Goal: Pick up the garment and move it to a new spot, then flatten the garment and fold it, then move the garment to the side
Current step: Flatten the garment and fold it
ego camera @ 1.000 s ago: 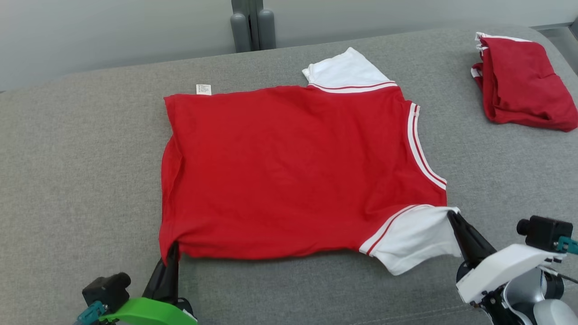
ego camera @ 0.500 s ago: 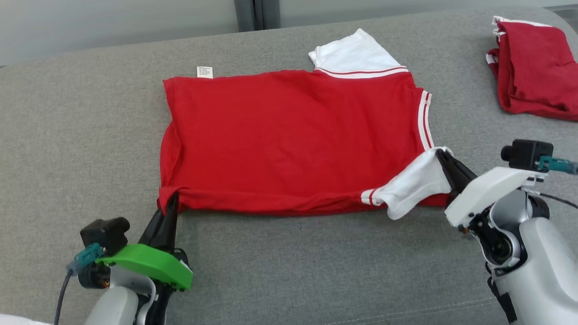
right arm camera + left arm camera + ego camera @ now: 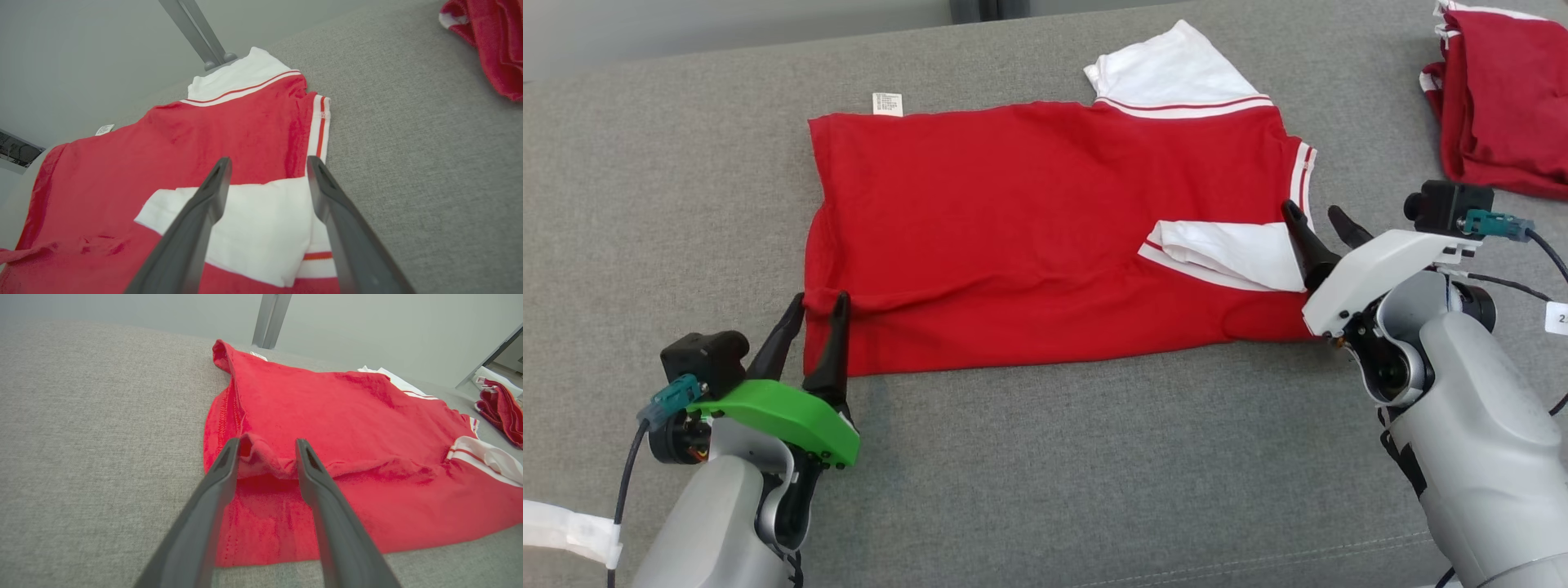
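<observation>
The garment [image 3: 1013,220] is a red shirt with white sleeves, spread on the grey cushion [image 3: 1045,490]. Its near edge is folded over onto the body, and the near white sleeve [image 3: 1225,253] lies flat on the red cloth. My left gripper [image 3: 817,304] stands open at the fold's left corner. In the left wrist view a raised bump of red cloth [image 3: 265,459] sits between the spread fingers of the left gripper [image 3: 267,447]. My right gripper [image 3: 1315,219] is open at the shirt's right edge, and in the right wrist view the right gripper [image 3: 269,163] hovers over the sleeve [image 3: 253,228].
A second red garment [image 3: 1503,98] lies bunched at the back right of the cushion, also seen as the red bundle [image 3: 494,41]. A white label [image 3: 887,104] sticks out at the shirt's far left corner. A grey post [image 3: 271,318] rises behind the cushion.
Both grippers carried the shirt's near edge and sleeve away from me onto the body, then opened and let go. The head camera has tilted down.
</observation>
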Tool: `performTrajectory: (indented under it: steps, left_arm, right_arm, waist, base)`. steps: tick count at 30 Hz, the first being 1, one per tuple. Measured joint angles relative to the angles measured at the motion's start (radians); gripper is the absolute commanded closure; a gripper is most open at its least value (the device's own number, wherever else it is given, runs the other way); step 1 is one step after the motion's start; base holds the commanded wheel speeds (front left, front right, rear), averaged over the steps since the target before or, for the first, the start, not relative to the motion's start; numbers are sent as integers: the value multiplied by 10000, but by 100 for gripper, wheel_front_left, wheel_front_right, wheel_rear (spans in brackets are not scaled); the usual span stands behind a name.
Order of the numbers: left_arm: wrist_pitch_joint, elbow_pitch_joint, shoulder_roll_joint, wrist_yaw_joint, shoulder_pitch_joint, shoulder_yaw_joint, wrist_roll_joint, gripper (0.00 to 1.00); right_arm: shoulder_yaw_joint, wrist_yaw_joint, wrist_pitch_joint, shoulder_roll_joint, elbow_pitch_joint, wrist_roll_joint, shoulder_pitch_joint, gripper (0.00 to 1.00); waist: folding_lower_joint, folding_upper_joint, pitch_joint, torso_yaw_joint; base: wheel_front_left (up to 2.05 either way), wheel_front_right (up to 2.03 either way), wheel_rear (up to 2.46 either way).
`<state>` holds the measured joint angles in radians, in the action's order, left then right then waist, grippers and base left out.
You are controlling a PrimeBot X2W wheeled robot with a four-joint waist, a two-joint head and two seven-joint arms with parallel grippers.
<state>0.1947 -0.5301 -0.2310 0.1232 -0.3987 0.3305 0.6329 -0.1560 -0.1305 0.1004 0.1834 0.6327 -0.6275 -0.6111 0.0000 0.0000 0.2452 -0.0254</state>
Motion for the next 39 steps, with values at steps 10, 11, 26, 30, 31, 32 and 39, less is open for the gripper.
performTrajectory:
  steps: [10,11,26,30,31,32,39]
  left_arm:
    - [453,-694,113,13,885,4,176,0]
    - [502,-759,109,13,970,4,176,0]
    - [591,-1871,59,-44,411,142,-19,0]
    - [441,-2426,297,-2,12,295,35,41]
    - [441,-2506,320,2,-47,313,82,57]
    - [441,-2638,343,12,-140,332,176,78]
    - [619,-2811,451,52,-216,378,564,100]
  right_arm:
    - [-1329,0,-1507,1064,-59,-437,1404,0]
    - [-1409,0,-1593,1147,-107,-489,1611,0]
    - [-2102,0,-1900,1022,794,-382,1524,0]
    - [-2176,0,-1988,826,1273,-431,1242,51]
    - [-2180,0,-1992,809,1319,-474,1213,85]
    - [-2192,0,-2077,782,1407,-564,1162,100]
    - [-2249,0,-2700,719,1689,-1032,1136,100]
  waist:
    - [0,0,-554,-73]
    - [0,0,-606,-82]
    - [0,0,-277,-193]
    - [0,0,-204,-74]
    - [0,0,-196,-59]
    - [0,0,-188,-37]
    - [0,0,-373,-13]
  base:
    - [0,0,0]
    - [0,0,0]
    - [0,0,0]
    - [0,0,0]
    - [0,0,0]
    - [0,0,0]
    - [0,0,0]
